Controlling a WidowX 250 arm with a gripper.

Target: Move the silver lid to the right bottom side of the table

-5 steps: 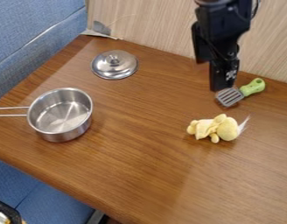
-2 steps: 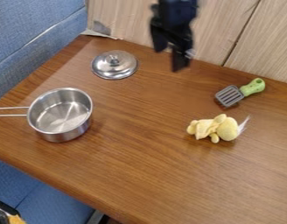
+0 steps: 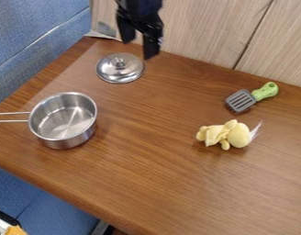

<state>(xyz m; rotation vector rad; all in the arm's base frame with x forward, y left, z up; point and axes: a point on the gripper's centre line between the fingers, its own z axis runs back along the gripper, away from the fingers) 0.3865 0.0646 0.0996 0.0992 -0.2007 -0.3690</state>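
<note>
Silver lid (image 3: 110,72) lies knob up on the wooden table (image 3: 159,179), near the back edge at the upper left of the view. The black gripper (image 3: 139,42) hangs just beside and above it, its two fingers spread wide with a gap between them. Nearer the camera at left sits a steel saucepan (image 3: 64,124); at right, a yellow plush toy (image 3: 225,133) lies near a slotted spatula (image 3: 241,100) with a green handle (image 3: 265,91)

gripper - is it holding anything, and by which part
Nothing is held: the gripper is open, and the silver lid lies on the table.
</note>
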